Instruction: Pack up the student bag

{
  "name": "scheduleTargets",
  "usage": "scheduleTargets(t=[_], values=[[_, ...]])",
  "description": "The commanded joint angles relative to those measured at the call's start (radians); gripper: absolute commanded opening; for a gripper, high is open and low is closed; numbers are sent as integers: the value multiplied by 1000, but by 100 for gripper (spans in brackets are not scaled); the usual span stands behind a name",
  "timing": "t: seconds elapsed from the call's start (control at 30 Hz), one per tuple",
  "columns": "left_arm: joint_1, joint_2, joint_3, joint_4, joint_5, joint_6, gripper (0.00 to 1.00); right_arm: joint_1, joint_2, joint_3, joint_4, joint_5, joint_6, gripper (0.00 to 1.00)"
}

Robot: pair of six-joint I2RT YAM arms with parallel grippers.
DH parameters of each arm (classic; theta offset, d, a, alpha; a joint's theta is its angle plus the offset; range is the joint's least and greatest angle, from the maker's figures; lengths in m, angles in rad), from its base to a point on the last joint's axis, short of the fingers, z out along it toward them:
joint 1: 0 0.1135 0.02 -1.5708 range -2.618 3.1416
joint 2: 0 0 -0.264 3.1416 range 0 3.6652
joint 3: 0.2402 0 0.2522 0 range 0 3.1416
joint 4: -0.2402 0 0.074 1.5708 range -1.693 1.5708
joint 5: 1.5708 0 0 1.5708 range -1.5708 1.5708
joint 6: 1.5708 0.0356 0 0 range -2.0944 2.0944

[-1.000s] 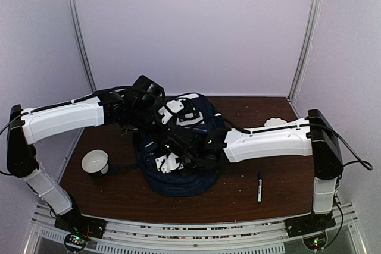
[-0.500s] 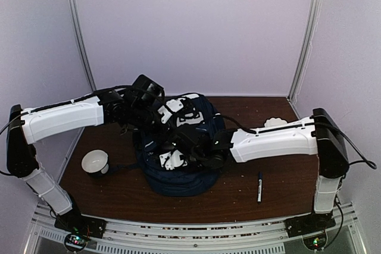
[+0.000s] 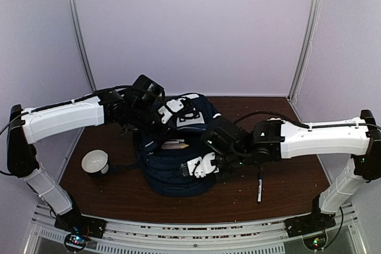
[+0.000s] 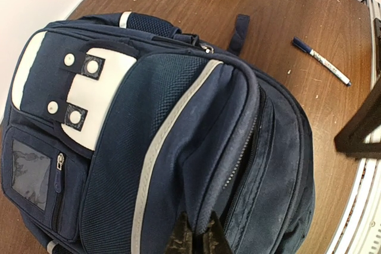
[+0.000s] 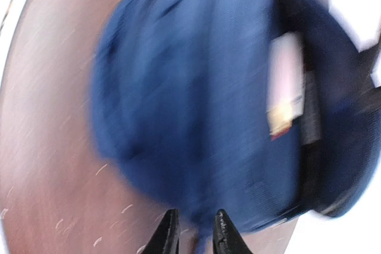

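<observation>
Now right end effector [image 5: 195, 215] outside student bag [image 5: 196, 105]

I count one large navy-blue fabric backpack [image 3: 172, 179], one round white bowl [image 3: 95, 162] at its nine o'clock, one slim blue-capped white pen [image 3: 259, 186] at four o'clock

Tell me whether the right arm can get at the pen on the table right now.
Probably yes. The pen lies alone on the bare table, right of the student bag and close under that arm. The right gripper, over the bag's near side, looks empty.
</observation>
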Motion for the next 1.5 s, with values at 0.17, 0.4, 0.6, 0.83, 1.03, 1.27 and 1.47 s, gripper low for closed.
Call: scheduleTargets(t=[0.17,0.4,0.6,0.83,1.03,1.27,1.47], values=[[-7,2,48,68,35,-5,0,-77,-185,-332,-255,-62,-100,30],[-8,11,50,68,37,-6,0,-158,-291,-443,-340,-65,-193,37],[-7,15,51,68,43,-6,0,-234,-328,-531,-339,-29,-304,44],[-7,13,53,66,44,-7,0,-237,-296,-552,-261,-2,-322,50],[-7,12,53,65,44,-6,0,-237,-218,-541,-180,1,-313,50],[-7,8,53,63,43,-5,0,-257,-142,-537,-119,0,-323,45],[-7,10,54,62,43,-4,0,-281,-80,-498,-117,-49,-307,35]])
